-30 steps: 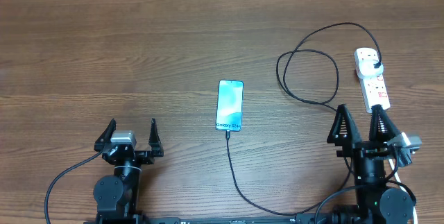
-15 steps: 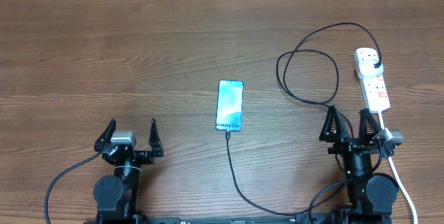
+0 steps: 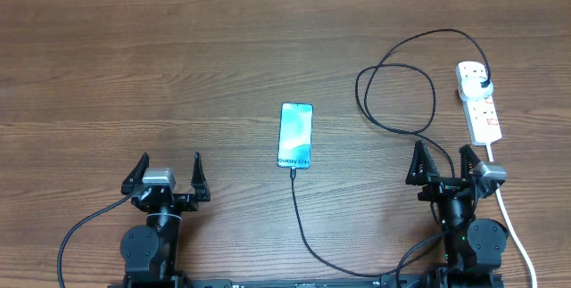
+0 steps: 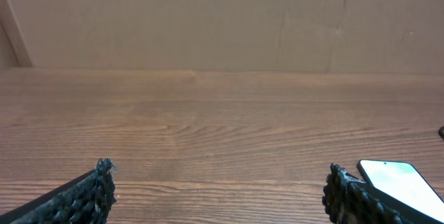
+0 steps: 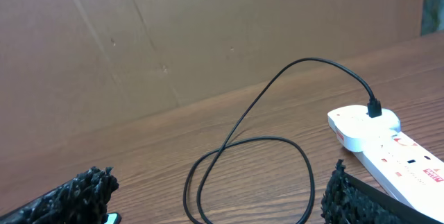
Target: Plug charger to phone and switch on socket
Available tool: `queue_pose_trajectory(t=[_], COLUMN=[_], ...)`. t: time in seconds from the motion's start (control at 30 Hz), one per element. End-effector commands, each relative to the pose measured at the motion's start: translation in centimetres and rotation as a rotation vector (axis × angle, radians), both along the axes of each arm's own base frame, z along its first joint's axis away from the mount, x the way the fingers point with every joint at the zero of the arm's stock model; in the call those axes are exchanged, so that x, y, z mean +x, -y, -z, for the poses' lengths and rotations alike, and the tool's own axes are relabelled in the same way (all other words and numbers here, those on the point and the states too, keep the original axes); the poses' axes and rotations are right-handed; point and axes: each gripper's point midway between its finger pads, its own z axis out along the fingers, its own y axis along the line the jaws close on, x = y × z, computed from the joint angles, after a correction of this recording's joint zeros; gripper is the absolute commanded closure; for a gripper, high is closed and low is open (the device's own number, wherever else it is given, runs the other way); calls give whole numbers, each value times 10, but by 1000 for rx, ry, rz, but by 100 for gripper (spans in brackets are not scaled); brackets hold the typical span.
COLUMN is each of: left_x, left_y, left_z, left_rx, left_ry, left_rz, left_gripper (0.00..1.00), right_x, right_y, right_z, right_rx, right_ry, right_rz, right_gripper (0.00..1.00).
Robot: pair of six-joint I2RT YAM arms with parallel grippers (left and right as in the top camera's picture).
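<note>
**Two open hands, one slack loop to snag**

Both hands sit empty at the near edge of the worktop (image 3: 134,56). The left hand (image 3: 169,159) has its fingers spread wide, and so does the right hand (image 3: 441,149). The phone (image 3: 296,135) lies flat in the middle with its screen lit. The charger (image 3: 298,212) meets the phone's near end, but whether the tip is fully seated is too small to tell. Its plug stands in the middle outlet of the socket (image 3: 482,110), which lies just beyond the right hand. The switch positions cannot be read.

The likeliest trouble is the cable. It curls in a loose loop beyond the right hand, to the left of the socket, so a low reach for the switch could hook it and tug the tip out of the phone. The socket's white cord (image 3: 516,230) runs close beside the right arm and could catch as well. The socket looks light, so a sideways push on a switch may slide it instead of tripping the switch. A spread finger might also press the wrong switch.

The worktop is brown wood grain, smooth and matte, and offers little grip. Behind it stands a plain brown wall (image 5: 208,30), creased like cardboard.
</note>
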Motion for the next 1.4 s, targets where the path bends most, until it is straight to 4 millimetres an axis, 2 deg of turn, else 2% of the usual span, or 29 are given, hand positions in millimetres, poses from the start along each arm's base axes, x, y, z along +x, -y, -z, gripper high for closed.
queue_pose_trajectory(t=[0.0, 0.2, 0.43, 1.37], left_x=[0, 0, 0, 0], left_y=[1, 1, 1, 1], left_z=[0, 0, 0, 1], left_rx=[25, 25, 25, 25], left_ry=[4, 4, 4, 4], left_rz=[12, 12, 12, 12], left_gripper=[0, 0, 0, 0], right_x=[0, 0, -1, -1], right_y=[1, 1, -15, -15], right_z=[3, 3, 0, 0], right_rx=[-11, -16, -278, -280], right_ry=[1, 1, 28, 28], right_rz=[6, 7, -93, -92], right_gripper=[0, 0, 0, 0])
